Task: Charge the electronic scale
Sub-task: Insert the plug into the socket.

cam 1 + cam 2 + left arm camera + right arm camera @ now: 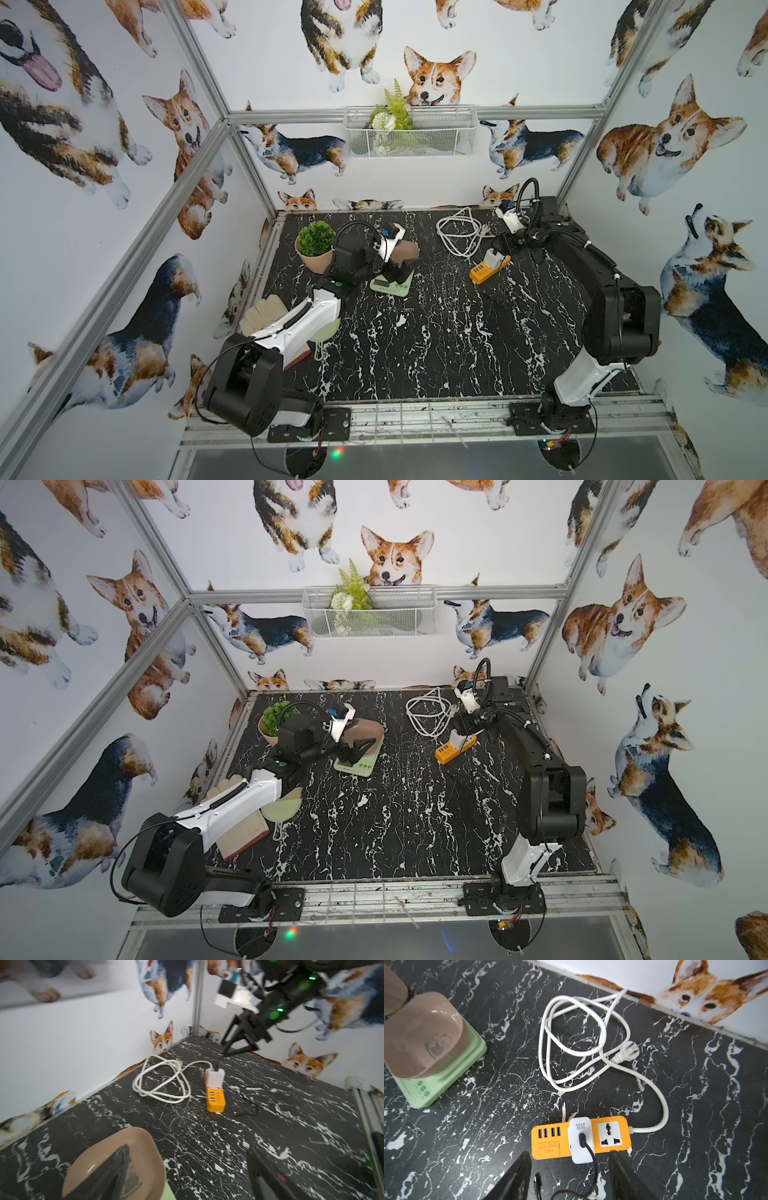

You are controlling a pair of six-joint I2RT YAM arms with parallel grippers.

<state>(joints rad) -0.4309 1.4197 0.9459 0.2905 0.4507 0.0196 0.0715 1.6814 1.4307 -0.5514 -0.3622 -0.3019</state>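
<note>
My right tool (pixel 569 1153) hangs released and empty over the orange power strip (pixel 550 1150), marked S204; the white adapter (pixel 580 1126) on it reads 66W. The loose black cable plug (pixel 537 1181) lies on the counter (pixel 488 1126) beside this tool, its long axis roughly in line with it. The electronic scale (pixel 446 1076) sits well apart, under the released left tool (pixel 188 1148)

1. In the left wrist view you get only part of the electronic scale (pixel 141 1157): the lower edge cuts it off, and a finger (pixel 108 1174) of the left gripper (pixel 397 272) covers its tray.
2. The black cable (pixel 594 1167) runs off the right wrist view's lower edge.
3. The left arm (pixel 232 808) hides most of the book (pixel 245 841).
</note>
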